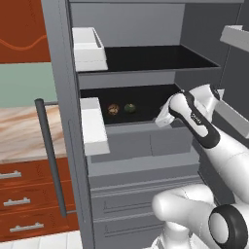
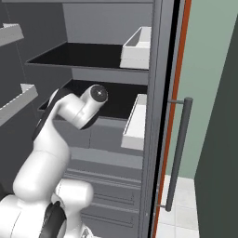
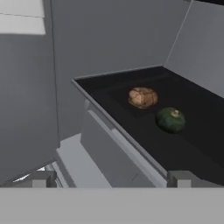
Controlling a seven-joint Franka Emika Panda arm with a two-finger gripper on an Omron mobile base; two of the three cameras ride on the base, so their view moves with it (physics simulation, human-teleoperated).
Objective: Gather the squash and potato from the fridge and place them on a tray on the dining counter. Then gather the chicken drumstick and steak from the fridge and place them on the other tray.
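- Fingertips (image 3: 41,178) of the end effector (image 3: 111,179) rise at the bottom of the hand view, spread wide apart with nothing between them: released and empty
- Just past them runs the front lip of the black fridge shelf (image 3: 131,148), seen tilted because the hand is rolled
- On that shelf the squash (image 3: 170,119) is the nearer of the two vegetables, a dark green ball with a pale stem scar on top; it sits a little back from the lip, free of the walls
- Potato (image 3: 142,97) lies just beside the squash and further in, close to it but apparently not touching; mottled tan skin
- From the left base view both sit side by side on the middle shelf of the fridge (image 1: 146,29), potato (image 1: 113,109) left, squash (image 1: 129,108) right, with the arm's wrist (image 1: 187,114) at the shelf's right front
- White door bins (image 1: 92,124) hang on the open door to the left, clear of the reach
- Handling, as a judgement: both look firm, rigid and light, so a solid pinch should not bruise them; the squash rind is likely smooth and rounded, so it could roll or squirt out of an off-centre pinch
- Best hold seems to be across the widest middle of the squash, fingers either side, low enough to pass its equator
- Closeness of the potato is the risk: the far finger could nudge it
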